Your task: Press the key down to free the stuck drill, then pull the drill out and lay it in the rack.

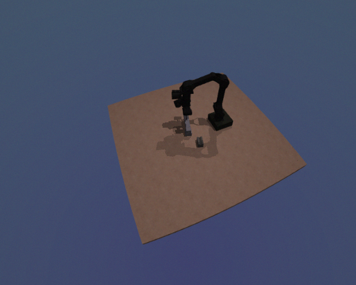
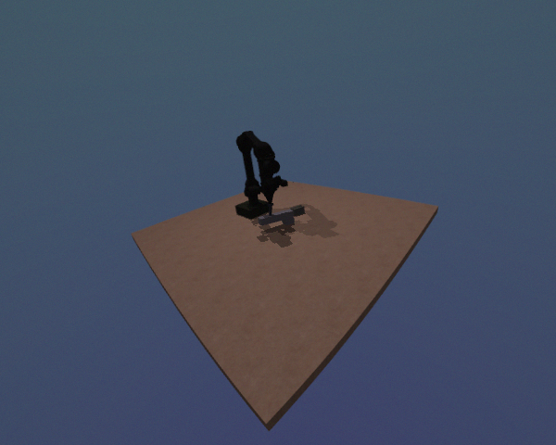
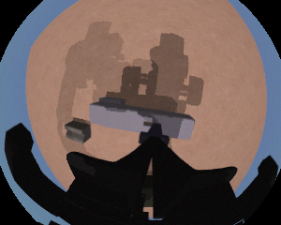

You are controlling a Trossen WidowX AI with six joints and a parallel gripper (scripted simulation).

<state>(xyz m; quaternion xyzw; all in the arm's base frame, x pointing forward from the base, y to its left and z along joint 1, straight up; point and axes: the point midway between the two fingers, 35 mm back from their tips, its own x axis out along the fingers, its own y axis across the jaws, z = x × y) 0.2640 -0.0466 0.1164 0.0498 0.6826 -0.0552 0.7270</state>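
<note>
Noted the jaws first, nearest in the wrist view: found shut, with black fingertips (image 2: 270,197) drawn together; saw nothing gripped between them; recorded them as pointing downward, low over one end of the work.

Saw a small dark blue piece (image 2: 270,209) (image 3: 145,137) right at the fingertips; could not tell whether to call it key or drill, nor confirm contact, owing to darkness and small size.

Logged next a long pale block (image 1: 187,125) (image 2: 278,217) (image 3: 122,114), placed just beyond the fingertips in the wrist view; noted a darker ledge along its far side, and shadow across part of its top; could not identify the drill with certainty at this block, nor read how deep it was seated.

Found a small grey grooved block (image 1: 199,142) (image 2: 298,209) (image 3: 78,131) near the pale block, apart from it; took it for the rack; saw no drill laid in its groove.

Traced the black arm (image 1: 202,80) (image 2: 246,165) in the top view, arched from a square base (image 1: 218,126) (image 2: 244,209) over to the pale block; recorded the brown table (image 1: 172,190) (image 2: 269,297) (image 3: 225,61) beneath everything; marked broad arm shadows across it, beside both blocks.
</note>
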